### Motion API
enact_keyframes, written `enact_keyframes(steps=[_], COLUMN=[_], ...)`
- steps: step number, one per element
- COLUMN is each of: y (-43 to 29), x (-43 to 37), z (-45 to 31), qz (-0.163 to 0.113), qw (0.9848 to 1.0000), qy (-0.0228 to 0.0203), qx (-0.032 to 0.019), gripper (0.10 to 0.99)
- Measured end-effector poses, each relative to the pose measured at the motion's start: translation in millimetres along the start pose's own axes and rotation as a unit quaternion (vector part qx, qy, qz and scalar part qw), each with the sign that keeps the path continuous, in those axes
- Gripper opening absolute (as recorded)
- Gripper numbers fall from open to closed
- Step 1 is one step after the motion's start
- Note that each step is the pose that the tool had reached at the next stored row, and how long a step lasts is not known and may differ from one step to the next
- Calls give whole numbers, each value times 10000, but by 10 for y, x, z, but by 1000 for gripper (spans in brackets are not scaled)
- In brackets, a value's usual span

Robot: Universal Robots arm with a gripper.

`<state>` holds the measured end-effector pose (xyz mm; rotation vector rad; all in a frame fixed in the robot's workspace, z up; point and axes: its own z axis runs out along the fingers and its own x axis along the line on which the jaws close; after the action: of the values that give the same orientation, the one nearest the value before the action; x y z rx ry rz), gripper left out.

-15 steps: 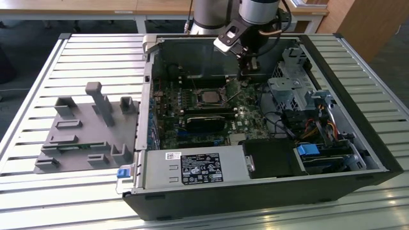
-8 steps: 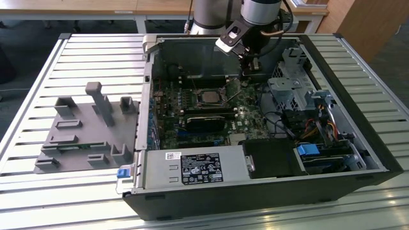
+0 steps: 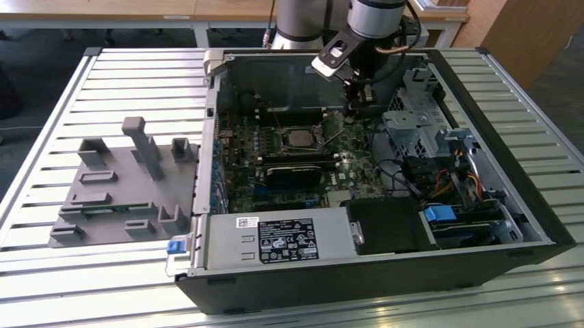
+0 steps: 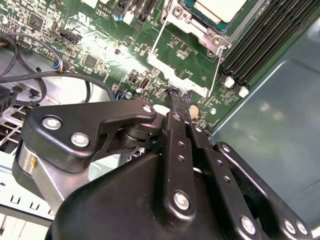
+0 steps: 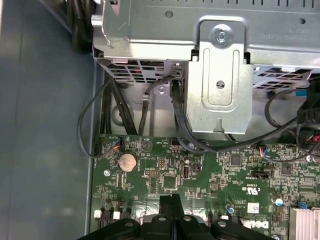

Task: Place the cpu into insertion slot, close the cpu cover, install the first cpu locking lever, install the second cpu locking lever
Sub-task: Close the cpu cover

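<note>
Gripper (image 4: 176,101) fingers pressed together, nothing visible between them, tips low over the green motherboard (image 4: 100,45) in the second wrist view. Just past the tips, the cpu cover (image 4: 177,80), a thin silver frame, appears tilted up off its socket. Beyond it, the cpu (image 4: 220,7) lies seated in the insertion slot (image 4: 209,31), silver top facing up, inside the open computer case (image 3: 365,287).

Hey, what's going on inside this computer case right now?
A robot arm is reaching into an open computer case. Its gripper, fingers shut, hangs low over the motherboard, close beside the insertion slot. The cpu already sits in that slot. The cover is open, tilted up off the socket.
</note>
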<state>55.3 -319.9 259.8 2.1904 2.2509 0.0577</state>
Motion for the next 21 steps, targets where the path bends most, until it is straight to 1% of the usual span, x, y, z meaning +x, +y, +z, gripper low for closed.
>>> enact_keyframes(steps=[2,11,19,21], y=[14,60,71,70], x=[2,3,2,1], z=[15,85,169,178], qz=[0,1,2,2], qw=[10000,10000,10000,10000], qy=[0,1,2,1], qx=[14,49,73,77], gripper=[106,106,106,106])
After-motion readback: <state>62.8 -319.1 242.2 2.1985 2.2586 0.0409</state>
